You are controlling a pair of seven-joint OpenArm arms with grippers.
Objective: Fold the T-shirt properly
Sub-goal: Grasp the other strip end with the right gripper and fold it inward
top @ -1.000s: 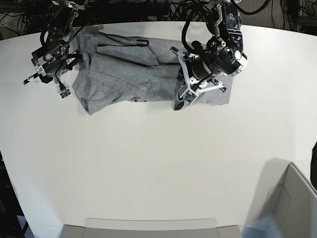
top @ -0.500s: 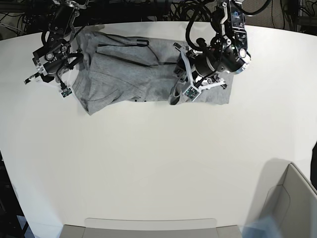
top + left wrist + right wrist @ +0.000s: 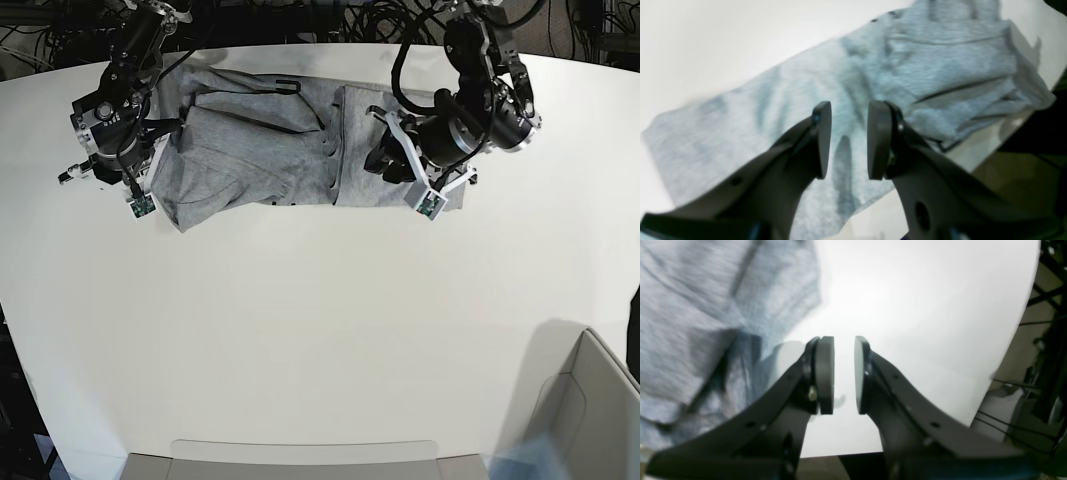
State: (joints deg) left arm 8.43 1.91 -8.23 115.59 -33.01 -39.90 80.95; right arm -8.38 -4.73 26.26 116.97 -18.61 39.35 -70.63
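heather-grey cotton T-shirt (image 3: 270, 150) crumpled along white table's (image 3: 320, 330) far edge | left tool (image 3: 848, 140) over shirt, jaws parted, empty | right tool (image 3: 843, 373) over bare table beside shirt, parted, empty | near table bare

The T-shirt (image 3: 260, 140) is heather grey with dark shadows in its folds. The table (image 3: 320, 340) is plain white. Both grippers' fingers (image 3: 821, 140) are black.
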